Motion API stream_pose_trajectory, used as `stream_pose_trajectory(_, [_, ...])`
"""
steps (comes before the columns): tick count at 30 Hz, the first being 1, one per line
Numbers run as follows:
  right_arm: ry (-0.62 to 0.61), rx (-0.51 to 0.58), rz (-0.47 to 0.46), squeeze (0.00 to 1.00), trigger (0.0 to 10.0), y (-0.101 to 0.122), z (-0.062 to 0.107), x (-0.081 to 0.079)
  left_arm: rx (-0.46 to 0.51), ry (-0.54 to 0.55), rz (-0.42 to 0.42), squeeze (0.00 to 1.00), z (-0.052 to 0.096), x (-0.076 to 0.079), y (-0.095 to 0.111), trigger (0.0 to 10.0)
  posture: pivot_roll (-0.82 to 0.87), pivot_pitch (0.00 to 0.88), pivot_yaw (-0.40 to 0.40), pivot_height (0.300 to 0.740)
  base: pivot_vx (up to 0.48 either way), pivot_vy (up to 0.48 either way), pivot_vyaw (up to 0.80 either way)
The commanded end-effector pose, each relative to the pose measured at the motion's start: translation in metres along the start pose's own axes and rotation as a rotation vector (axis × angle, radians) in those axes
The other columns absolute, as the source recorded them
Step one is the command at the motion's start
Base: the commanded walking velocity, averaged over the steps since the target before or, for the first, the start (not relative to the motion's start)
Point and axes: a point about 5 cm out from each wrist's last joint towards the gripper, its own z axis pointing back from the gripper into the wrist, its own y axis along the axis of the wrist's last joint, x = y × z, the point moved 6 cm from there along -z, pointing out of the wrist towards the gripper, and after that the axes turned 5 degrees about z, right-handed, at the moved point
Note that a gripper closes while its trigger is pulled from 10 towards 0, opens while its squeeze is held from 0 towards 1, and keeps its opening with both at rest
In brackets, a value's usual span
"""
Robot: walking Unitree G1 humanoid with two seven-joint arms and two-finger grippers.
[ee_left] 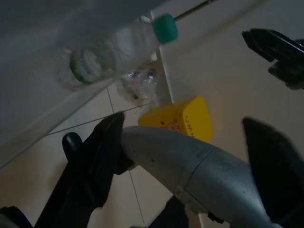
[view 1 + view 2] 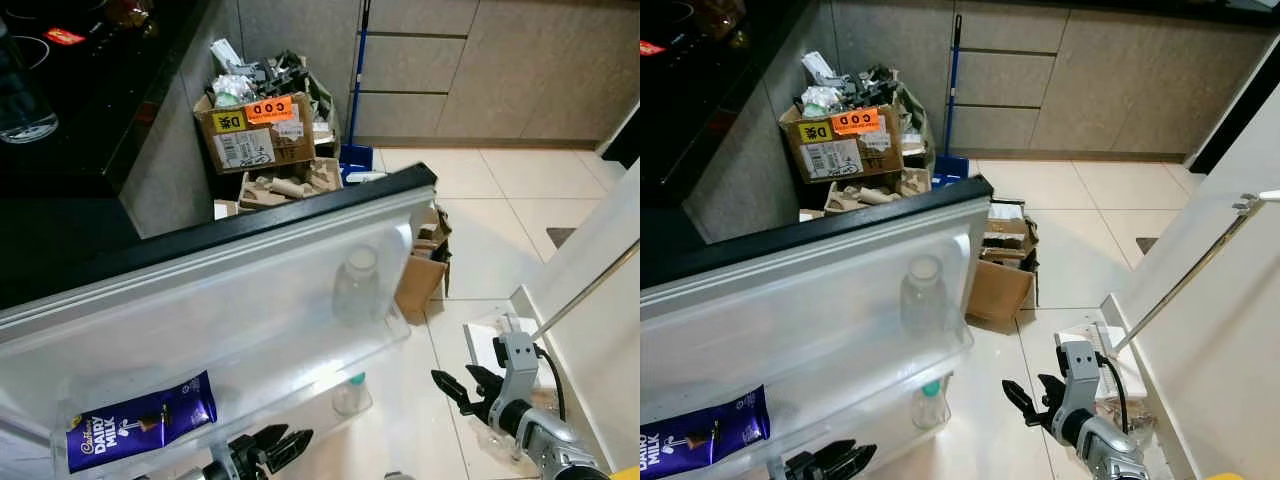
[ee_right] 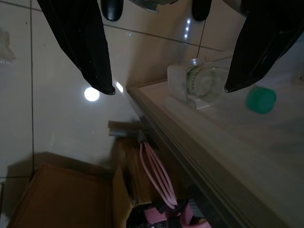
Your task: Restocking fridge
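Observation:
The open fridge door spans the view, its clear shelves facing me. A clear bottle with a pale cap stands in the upper door shelf. On the lower shelf stands a green-capped bottle, also the green-capped bottle. A purple Dairy Milk chocolate bar lies in the shelf at the lower left. My left gripper is low, just below the door shelves, open and empty. My right gripper hangs open and empty over the floor, right of the door.
Cardboard boxes of rubbish are piled against the back wall beside a blue broom. Another open carton sits on the floor by the door's end. A black counter is left. A white panel with a rod handle is right.

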Motion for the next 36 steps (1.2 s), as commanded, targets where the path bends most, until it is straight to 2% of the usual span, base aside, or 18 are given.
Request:
stream_pose_trajectory(1, [-0.007,-0.048,-0.007,0.0,10.0,-0.013,0.003,0.0,-0.013,-0.077,-0.161,0.0,-0.017,0.015,0.023,10.0,0.0,0.056,-0.039,0.689,0.0,0.0,0.0])
stream_pose_trajectory(3, [-0.014,-0.061,-0.003,0.0,10.0,-0.016,0.003,-0.001,-0.255,0.139,-0.197,0.0,-0.012,-0.015,-0.018,10.0,0.0,0.065,-0.037,0.689,0.0,0.0,0.0])
stream_pose_trajectory(4, [-0.014,-0.061,-0.003,0.0,10.0,-0.016,0.003,-0.001,-0.255,0.139,-0.197,0.0,-0.012,-0.015,-0.018,10.0,0.0,0.065,-0.037,0.689,0.0,0.0,0.0])
stream_pose_trajectory(6, [-0.02,-0.068,-0.001,0.0,10.0,-0.018,0.003,0.0,-0.404,0.324,-0.206,0.0,0.004,-0.038,-0.044,10.0,0.0,0.068,-0.038,0.689,0.0,0.0,0.0])
stream_pose_trajectory(8, [-0.021,-0.069,-0.002,0.0,10.0,-0.019,0.004,0.0,-0.466,0.407,-0.212,0.0,0.013,-0.048,-0.055,10.0,0.0,0.068,-0.038,0.689,0.0,0.0,0.0])
stream_pose_trajectory(9, [-0.021,-0.069,-0.002,0.0,10.0,-0.019,0.004,0.0,-0.466,0.407,-0.212,0.0,0.013,-0.048,-0.055,10.0,0.0,0.068,-0.038,0.689,0.0,0.0,0.0])
stream_pose_trajectory(10, [-0.022,-0.071,-0.004,0.0,10.0,-0.02,0.004,0.0,-0.525,0.482,-0.249,0.0,0.022,-0.057,-0.063,10.0,0.0,0.068,-0.038,0.689,0.0,0.0,0.0])
stream_pose_trajectory(12, [-0.025,-0.077,-0.005,0.0,10.0,-0.022,0.004,-0.001,-0.58,0.593,-0.252,0.0,0.037,-0.067,-0.074,10.0,0.0,0.073,-0.039,0.689,0.0,0.0,0.0])
stream_pose_trajectory(14, [-0.025,-0.077,-0.005,0.0,10.0,-0.022,0.004,-0.001,-0.58,0.593,-0.252,0.0,0.037,-0.067,-0.074,10.0,0.0,0.073,-0.039,0.689,0.0,0.0,0.0])
stream_pose_trajectory(16, [-0.029,-0.078,-0.004,0.0,10.0,-0.023,0.005,0.0,-0.649,0.656,-0.29,0.0,0.05,-0.073,-0.085,10.0,0.0,0.076,-0.037,0.689,0.0,0.0,0.0])
stream_pose_trajectory(20, [-0.042,-0.081,-0.002,0.0,10.0,-0.023,0.005,0.001,-0.665,0.717,-0.29,0.0,0.059,-0.077,-0.091,10.0,0.0,0.077,-0.035,0.689,0.0,0.0,0.0])
stream_pose_trajectory(24, [-0.072,-0.083,-0.009,0.0,10.0,-0.024,0.006,0.006,-0.634,0.766,-0.249,0.0,0.063,-0.08,-0.093,10.0,0.0,0.076,-0.035,0.689,0.0,0.0,0.0])
stream_pose_trajectory(26, [-0.112,-0.097,-0.011,0.0,10.0,-0.027,0.01,0.012,-0.599,0.817,-0.202,0.0,0.067,-0.082,-0.095,10.0,0.0,0.074,-0.034,0.689,0.0,0.0,0.0])
stream_pose_trajectory(29, [-0.127,-0.105,-0.009,0.0,10.0,-0.029,0.011,0.015,-0.587,0.838,-0.184,0.0,0.069,-0.083,-0.096,10.0,0.0,0.074,-0.034,0.689,0.0,0.0,0.0])
stream_pose_trajectory(33, [-0.221,-0.138,-0.047,0.0,10.0,-0.041,0.021,0.028,-0.483,0.976,-0.072,0.0,0.087,-0.091,-0.097,10.0,0.0,0.071,-0.035,0.689,0.0,0.0,0.0])
stream_pose_trajectory(34, [-0.221,-0.138,-0.047,0.0,10.0,-0.041,0.021,0.028,-0.483,0.976,-0.072,0.0,0.087,-0.091,-0.097,10.0,0.0,0.071,-0.035,0.689,0.0,0.0,0.0])
stream_pose_trajectory(35, [-0.282,-0.156,-0.076,0.0,10.0,-0.049,0.029,0.037,-0.388,1.031,-0.004,0.0,0.093,-0.095,-0.092,10.0,0.0,0.07,-0.036,0.689,0.0,0.0,0.0])
stream_pose_trajectory(36, [-0.282,-0.156,-0.076,0.0,10.0,-0.049,0.029,0.037,-0.388,1.031,-0.004,0.0,0.093,-0.095,-0.092,10.0,0.0,0.07,-0.036,0.689,0.0,0.0,0.0])
